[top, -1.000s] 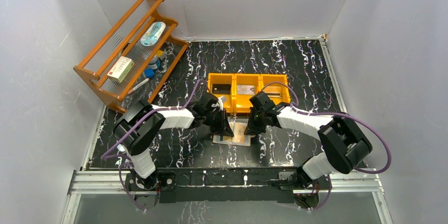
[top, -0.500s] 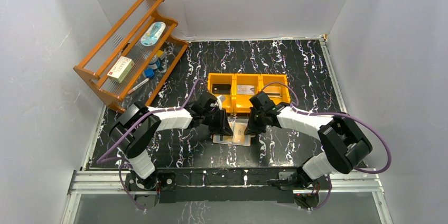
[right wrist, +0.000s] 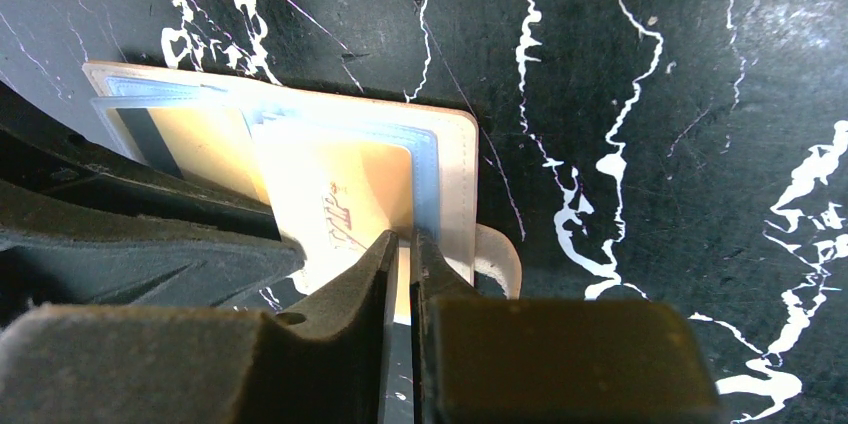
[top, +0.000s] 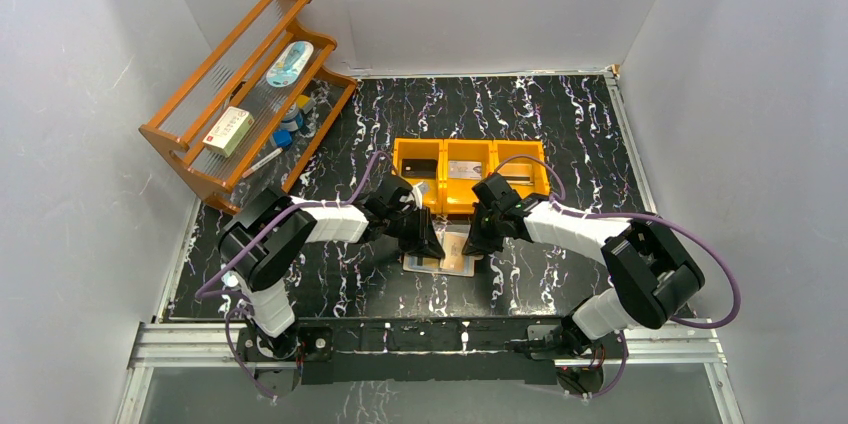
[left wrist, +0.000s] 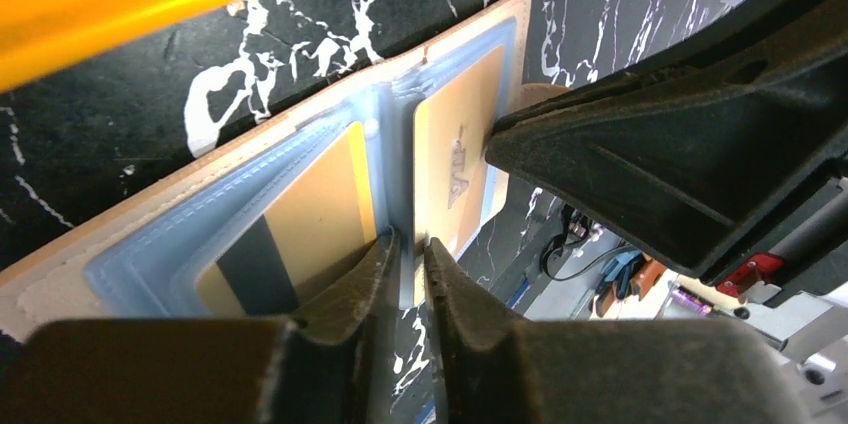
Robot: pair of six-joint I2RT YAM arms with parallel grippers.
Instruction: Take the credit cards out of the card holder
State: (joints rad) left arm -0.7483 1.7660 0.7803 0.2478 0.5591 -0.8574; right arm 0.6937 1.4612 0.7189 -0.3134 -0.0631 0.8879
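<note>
Top external view: you have the card holder [top: 441, 264] lying open on the black marbled table [top: 560, 124], just in front of the orange three-compartment tray [top: 455, 202], with both arms bent in over it.

Left wrist view: your left gripper [left wrist: 405, 249] sits over the middle of the holder. Its fingers stand a narrow slit apart astride the middle fold of the bluish sleeve panels. You cannot tell whether they press that fold.

Right wrist view: your right gripper [right wrist: 403, 239] is over the right side of the right-hand half, fingers pressed nearly together. They pinch the edge of the sleeve that carries the gold card with script lettering [right wrist: 340, 194].

The striped gold card [left wrist: 290, 224] sits in the left sleeve. Both cards are inside their sleeves. The closing tab [right wrist: 497, 262] sticks out at the holder's right edge, flat on the table. The wooden rack [top: 240, 94] stands at the far left, well apart.
</note>
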